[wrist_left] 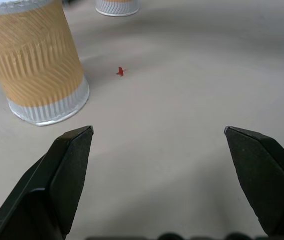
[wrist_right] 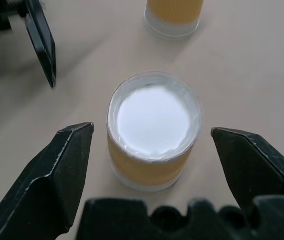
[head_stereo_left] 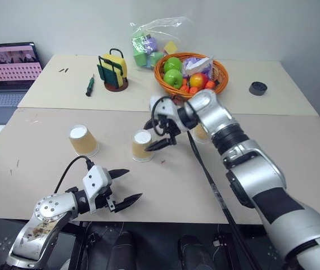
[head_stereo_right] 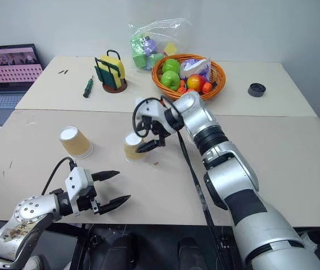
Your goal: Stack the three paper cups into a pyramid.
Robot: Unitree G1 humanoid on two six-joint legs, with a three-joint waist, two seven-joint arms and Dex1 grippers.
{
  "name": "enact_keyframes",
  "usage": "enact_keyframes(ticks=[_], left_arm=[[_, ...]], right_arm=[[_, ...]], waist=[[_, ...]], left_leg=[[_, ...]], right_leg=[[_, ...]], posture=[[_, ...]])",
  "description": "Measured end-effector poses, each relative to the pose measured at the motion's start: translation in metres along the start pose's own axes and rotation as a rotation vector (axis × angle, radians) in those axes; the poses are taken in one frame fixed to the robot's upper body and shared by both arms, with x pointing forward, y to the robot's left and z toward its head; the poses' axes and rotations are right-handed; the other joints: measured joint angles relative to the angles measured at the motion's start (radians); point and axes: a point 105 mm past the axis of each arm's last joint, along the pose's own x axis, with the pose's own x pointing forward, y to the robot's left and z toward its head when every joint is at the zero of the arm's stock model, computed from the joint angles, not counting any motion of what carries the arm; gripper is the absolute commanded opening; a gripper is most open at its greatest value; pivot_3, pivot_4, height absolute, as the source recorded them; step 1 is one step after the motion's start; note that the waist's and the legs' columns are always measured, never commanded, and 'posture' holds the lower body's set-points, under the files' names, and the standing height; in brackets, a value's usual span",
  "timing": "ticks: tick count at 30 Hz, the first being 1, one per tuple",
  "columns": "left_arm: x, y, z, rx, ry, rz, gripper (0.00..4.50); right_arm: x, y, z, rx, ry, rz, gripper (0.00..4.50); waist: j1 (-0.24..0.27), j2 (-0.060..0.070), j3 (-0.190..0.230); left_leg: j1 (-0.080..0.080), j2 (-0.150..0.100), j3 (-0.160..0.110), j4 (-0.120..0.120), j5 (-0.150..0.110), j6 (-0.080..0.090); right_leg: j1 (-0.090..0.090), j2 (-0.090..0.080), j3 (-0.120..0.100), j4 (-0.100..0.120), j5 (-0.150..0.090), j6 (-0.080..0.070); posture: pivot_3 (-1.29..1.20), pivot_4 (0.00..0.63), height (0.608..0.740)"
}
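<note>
As mid cup [wrist_right: 153, 131] sits upside-down betw. R gripper's [wrist_right: 151, 145] wide-spread fingers, untouched | L gripper [head_stereo_left: 121, 185] wide, empty | basket [head_stereo_left: 220, 73] behind cup: fruit.

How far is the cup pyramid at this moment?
Done: the middle cup stands upside down on the table, free between the open fingers of the right pincer. In hand: nothing; the left pincer is open too. Left: the left cup stands apart, the third cup sits behind the right arm. No base pair, no top cup yet.
</note>
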Motion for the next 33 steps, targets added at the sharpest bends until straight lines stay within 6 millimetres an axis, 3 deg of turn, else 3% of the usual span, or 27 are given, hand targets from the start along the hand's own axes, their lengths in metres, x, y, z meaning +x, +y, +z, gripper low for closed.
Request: enact_keyframes(ticks=[1,4,7,9,11,14,16,18,20,24,28,33], left_arm=[[0.0,0.0,0.0,0.001,0.0,0.0,4.5],[0.001,0.001,0.001,0.004,-0.003,-0.003,4.5],[0.002,0.002,0.002,0.008,-0.003,-0.001,4.5],[0.001,0.003,0.001,0.009,0.001,0.009,4.5],[-0.002,0.005,-0.002,0.003,0.011,0.027,4.5],[-0.005,0.009,-0.004,-0.002,0.02,0.052,4.5],[-0.006,0.011,-0.003,0.002,0.022,0.064,4.5],[-0.006,0.011,-0.003,0.002,0.022,0.07,4.5],[-0.006,0.011,-0.003,0.001,0.023,0.072,4.5],[-0.005,0.011,-0.002,-0.001,0.027,0.072,4.5],[-0.004,0.013,0.001,0.005,0.024,0.073,4.5],[-0.003,0.015,0.003,0.009,0.02,0.073,4.5]], right_arm=[[-0.007,-0.002,0.009,-0.002,-0.029,-0.009,4.48],[-0.054,-0.011,0.052,0.004,-0.176,-0.086,4.48],[-0.107,-0.009,0.072,0.018,-0.28,-0.203,4.48],[-0.141,0.01,0.059,0.054,-0.295,-0.293,4.48],[-0.156,0.038,0.024,0.155,-0.251,-0.348,4.48],[-0.15,0.081,-0.03,0.327,-0.118,-0.378,4.48],[-0.142,0.1,-0.067,0.44,-0.009,-0.463,4.48],[-0.135,0.101,-0.108,0.545,0.108,-0.646,4.48],[-0.13,0.093,-0.132,0.595,0.18,-0.796,4.48],[-0.141,0.063,-0.149,0.628,0.207,-1.023,4.48],[-0.151,0.034,-0.139,0.641,0.112,-1.129,4.48],[-0.149,0.019,-0.131,0.621,0.043,-1.133,4.48]], waist=[[0.0,0.0,0.0],[0.007,0.0,0.0],[0.022,0.0,0.0],[0.036,-0.003,-0.002],[0.042,-0.004,-0.002],[0.038,-0.002,-0.002],[0.025,-0.001,-0.003],[0.009,-0.001,-0.003],[-0.007,-0.001,-0.003],[-0.007,-0.001,-0.003],[0.0,-0.001,-0.003],[0.005,-0.001,-0.003]], left_leg=[[0.0,0.0,0.0,0.0,0.0,0.0],[0.0,0.0,0.0,0.0,0.0,0.0],[0.0,0.0,0.0,0.0,0.0,0.0],[0.0,0.0,-0.001,-0.001,0.0,0.0],[0.0,0.0,0.0,-0.001,-0.001,0.0],[0.0,0.0,0.0,-0.002,-0.001,0.0],[0.001,0.0,0.0,-0.003,-0.001,0.0],[0.003,0.0,0.001,-0.002,-0.001,0.0],[0.003,0.0,0.001,-0.002,0.001,0.0],[0.002,0.0,0.001,0.002,0.003,0.001],[0.001,-0.001,0.001,0.003,0.003,0.001],[-0.001,-0.001,0.001,0.002,0.002,0.002]], right_leg=[[0.0,0.0,0.0,0.0,0.0,0.0],[0.0,0.0,0.0,0.0,0.0,0.0],[0.001,0.0,0.0,-0.002,-0.001,0.0],[0.002,0.0,-0.001,-0.004,-0.001,0.0],[0.002,-0.001,0.0,-0.005,-0.001,0.0],[0.001,-0.001,0.001,-0.005,-0.001,0.0],[0.001,0.0,0.001,-0.005,-0.001,0.0],[0.002,0.0,0.002,-0.005,-0.001,0.001],[0.002,0.0,0.003,-0.005,-0.001,0.004],[0.002,0.0,0.003,-0.005,0.001,0.008],[0.003,0.0,0.003,-0.005,0.002,0.006],[0.003,0.0,0.003,-0.006,0.002,0.003]], posture=[[0.0,0.15,0.675],[0.0,0.15,0.675],[0.0,0.15,0.675],[0.0,0.15,0.675],[0.0,0.15,0.675],[0.0,0.15,0.675],[0.0,0.15,0.675],[0.0,0.15,0.675],[0.0,0.15,0.675],[0.0,0.15,0.675],[0.0,0.15,0.675],[0.0,0.15,0.675]])
